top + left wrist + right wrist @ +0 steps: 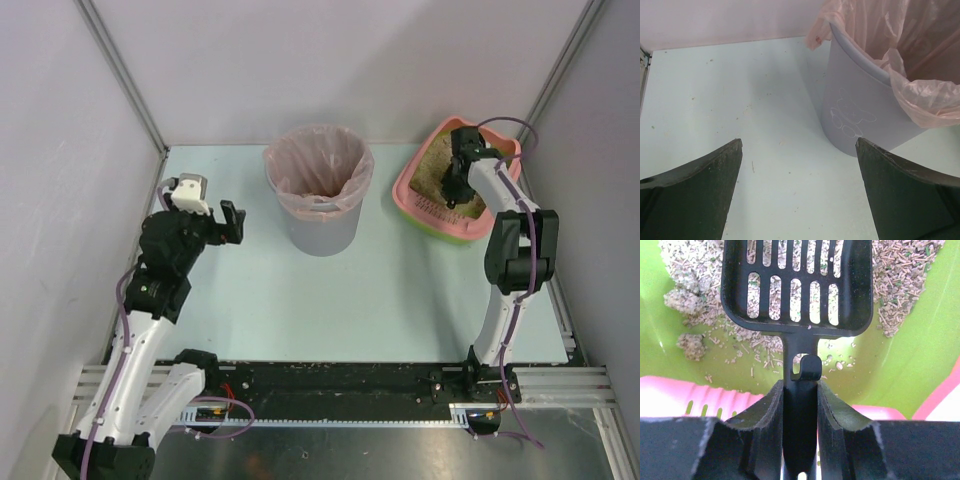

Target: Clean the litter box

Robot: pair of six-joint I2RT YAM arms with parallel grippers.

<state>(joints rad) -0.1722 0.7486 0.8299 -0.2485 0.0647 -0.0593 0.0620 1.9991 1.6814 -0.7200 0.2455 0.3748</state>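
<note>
The litter box (412, 205) is a pink tray with a green inner wall (920, 345) and beige granules (695, 270), standing at the back right of the table. My right gripper (800, 385) reaches down into it and is shut on the handle of a black slotted scoop (795, 285). The scoop's head lies over the granules. A slotted pink ledge (705, 395) shows just under the fingers. In the top view the right gripper (457, 185) sits over the tray. My left gripper (799, 142) is open, hovering above bare table left of the bin.
A grey round bin (318, 190) lined with a pinkish bag (920, 55) stands at the back middle of the table, between the two arms. White walls close in the table on three sides.
</note>
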